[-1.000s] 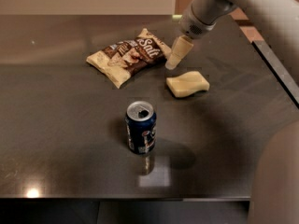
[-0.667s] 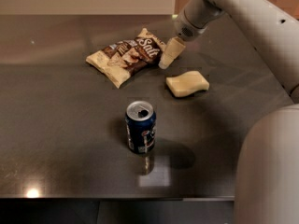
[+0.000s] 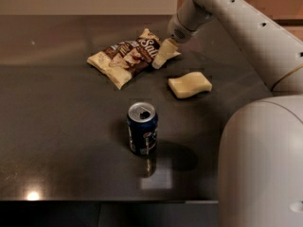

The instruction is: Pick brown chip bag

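Low over the dark table [image 3: 57, 126], the robot's gripper [image 3: 160, 59] hangs at the right-hand end of the brown chip bag [image 3: 125, 60], its pale tip slanting down and to the left. From where I stand I cannot tell whether it touches the bag, but its grip is open. The bag lies flat and crinkled toward the table's far side, white "Salt" lettering up. A pale yellow sponge-like block [image 3: 190, 84] lies near it on the right. An opened blue can [image 3: 142, 135] stands upright, well apart. The white arm [image 3: 246, 22] reaches in from the right.
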`<action>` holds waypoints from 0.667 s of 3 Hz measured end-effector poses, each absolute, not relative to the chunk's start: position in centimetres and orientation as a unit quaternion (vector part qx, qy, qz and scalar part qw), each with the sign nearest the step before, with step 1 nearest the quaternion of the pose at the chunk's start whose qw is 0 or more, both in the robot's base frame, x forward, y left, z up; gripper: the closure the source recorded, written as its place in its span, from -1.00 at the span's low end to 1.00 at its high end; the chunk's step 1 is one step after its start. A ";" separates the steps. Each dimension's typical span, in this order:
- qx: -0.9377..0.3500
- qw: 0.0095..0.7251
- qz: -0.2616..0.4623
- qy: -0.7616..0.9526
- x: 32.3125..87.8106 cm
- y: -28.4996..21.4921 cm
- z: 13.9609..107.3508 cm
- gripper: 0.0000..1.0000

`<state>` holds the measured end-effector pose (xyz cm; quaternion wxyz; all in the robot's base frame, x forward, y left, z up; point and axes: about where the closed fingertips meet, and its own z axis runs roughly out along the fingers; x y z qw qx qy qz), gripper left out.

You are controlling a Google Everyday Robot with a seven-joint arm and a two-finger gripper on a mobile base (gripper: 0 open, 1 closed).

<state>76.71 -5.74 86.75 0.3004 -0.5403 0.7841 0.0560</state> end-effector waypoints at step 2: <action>-0.533 0.285 0.072 0.794 77.0 -4.2 85.0 -0.63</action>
